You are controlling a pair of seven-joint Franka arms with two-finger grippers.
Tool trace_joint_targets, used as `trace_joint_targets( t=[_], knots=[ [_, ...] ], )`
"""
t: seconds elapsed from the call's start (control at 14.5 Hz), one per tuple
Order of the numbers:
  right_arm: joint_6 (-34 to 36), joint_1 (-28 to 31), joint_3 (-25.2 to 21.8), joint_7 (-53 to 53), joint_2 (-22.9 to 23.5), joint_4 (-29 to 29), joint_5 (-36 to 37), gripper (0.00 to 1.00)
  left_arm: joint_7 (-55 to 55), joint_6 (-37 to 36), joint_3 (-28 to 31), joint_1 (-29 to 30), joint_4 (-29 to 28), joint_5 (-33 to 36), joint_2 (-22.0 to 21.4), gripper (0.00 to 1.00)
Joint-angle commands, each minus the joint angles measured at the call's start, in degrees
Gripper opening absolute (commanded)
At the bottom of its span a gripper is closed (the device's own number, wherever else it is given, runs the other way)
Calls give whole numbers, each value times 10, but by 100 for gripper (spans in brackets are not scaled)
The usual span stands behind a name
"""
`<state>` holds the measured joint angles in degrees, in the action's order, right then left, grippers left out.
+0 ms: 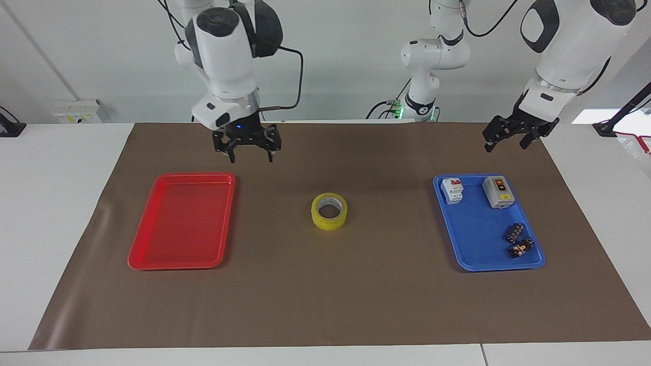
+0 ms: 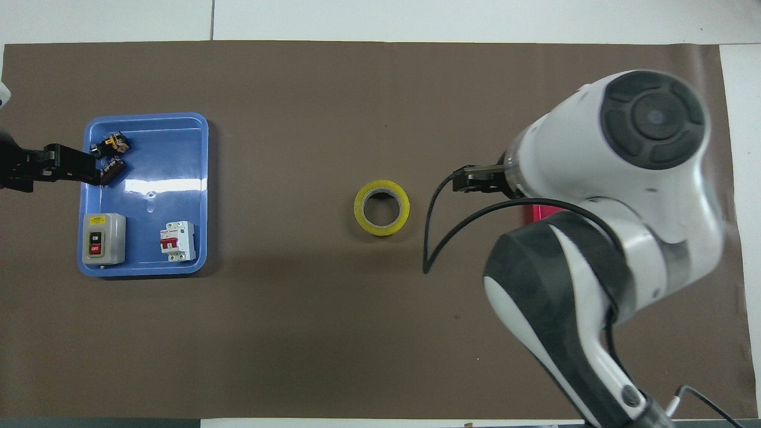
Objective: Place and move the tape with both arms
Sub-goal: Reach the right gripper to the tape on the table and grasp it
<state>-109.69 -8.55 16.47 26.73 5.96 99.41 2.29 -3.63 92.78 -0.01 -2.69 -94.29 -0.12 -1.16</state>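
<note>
The tape (image 1: 329, 211) (image 2: 381, 208), a yellow roll with a pale core, lies flat on the brown mat midway between the two trays. My right gripper (image 1: 250, 158) (image 2: 467, 179) hangs open and empty in the air, over the mat between the red tray (image 1: 183, 229) and the tape. My left gripper (image 1: 503, 147) (image 2: 89, 169) is also open and empty, raised over the edge of the blue tray (image 1: 488, 267) (image 2: 148, 270) at the left arm's end of the table. Neither gripper touches the tape.
The blue tray holds a grey switch box (image 1: 498, 192) (image 2: 103, 238), a white circuit breaker (image 1: 452, 189) (image 2: 177, 241) and small dark parts (image 1: 516, 239) (image 2: 110, 157). In the overhead view the right arm hides nearly all of the red tray. The brown mat (image 1: 325, 305) covers the table.
</note>
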Motion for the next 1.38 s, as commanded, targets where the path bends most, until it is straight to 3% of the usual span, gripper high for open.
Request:
trace_joint_targets(
  t=[0.0, 0.28, 0.62, 0.83, 1.31],
  knots=[
    [-62, -28, -2, 38, 45, 7, 11, 100, 21, -11, -2, 22, 3, -10, -8, 100],
    [-117, -54, -2, 52, 67, 39, 24, 100, 22, -7, -2, 32, 2, -9, -7, 100],
    [-191, -95, -2, 106, 152, 40, 89, 100, 20, -8, -3, 25, 0, -9, -9, 100],
    [-226, -93, -3, 106, 180, 40, 111, 100, 20, -8, -3, 27, 0, -9, -9, 100],
    [-286, -89, -2, 103, 185, 97, 133, 100, 20, -8, -3, 28, 0, -9, -8, 100]
  ],
)
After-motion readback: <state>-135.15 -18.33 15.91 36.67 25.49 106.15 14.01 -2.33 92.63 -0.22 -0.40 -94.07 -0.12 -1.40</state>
